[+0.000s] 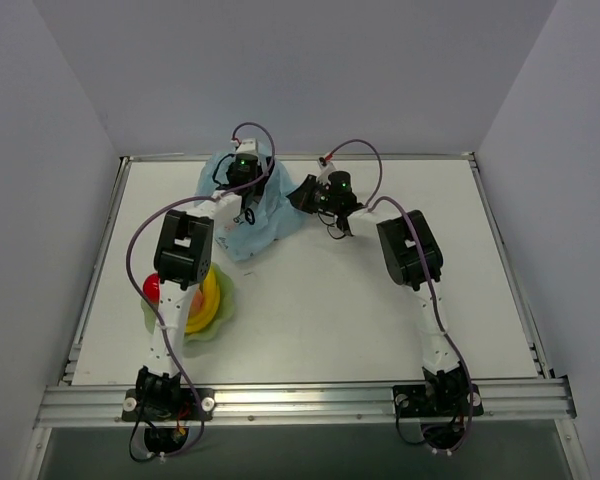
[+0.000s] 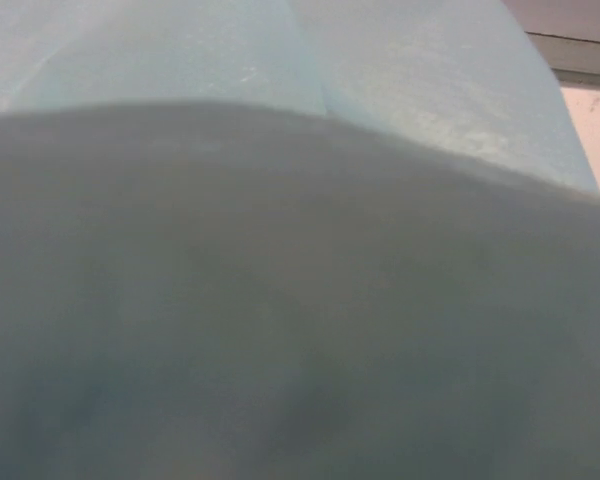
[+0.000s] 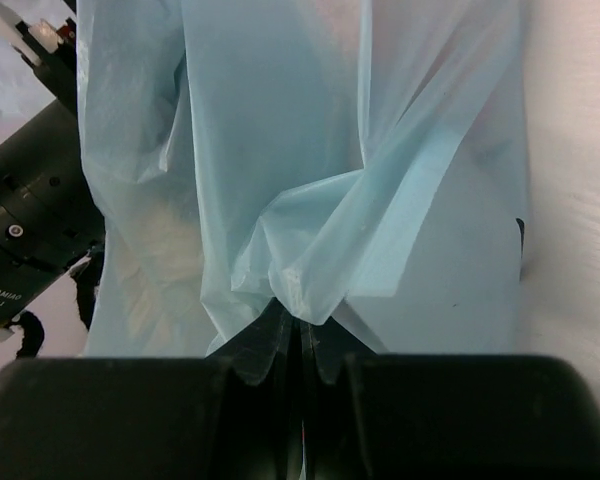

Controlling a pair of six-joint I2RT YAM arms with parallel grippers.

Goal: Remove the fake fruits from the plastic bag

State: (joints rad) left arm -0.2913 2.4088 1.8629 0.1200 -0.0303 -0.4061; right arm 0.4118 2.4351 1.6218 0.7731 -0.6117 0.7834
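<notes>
Item: plastic bag [image 1: 270,222], far edge of the table [image 1: 380,320], left of centre; we judge it light, limp and slippery, best pinched at a gathered fold, as our right gripper [image 3: 302,335] grips one with closed jaws, while our left gripper [image 1: 246,212], veiled by film, has jaws we cannot tell.

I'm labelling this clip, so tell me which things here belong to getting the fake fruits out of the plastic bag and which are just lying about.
Belongs to the job:
plastic bag
banana bunch and red fruit, both already out
right gripper, shut on the bag

Just there:
pale green bowl holding those two fruits
table
</notes>
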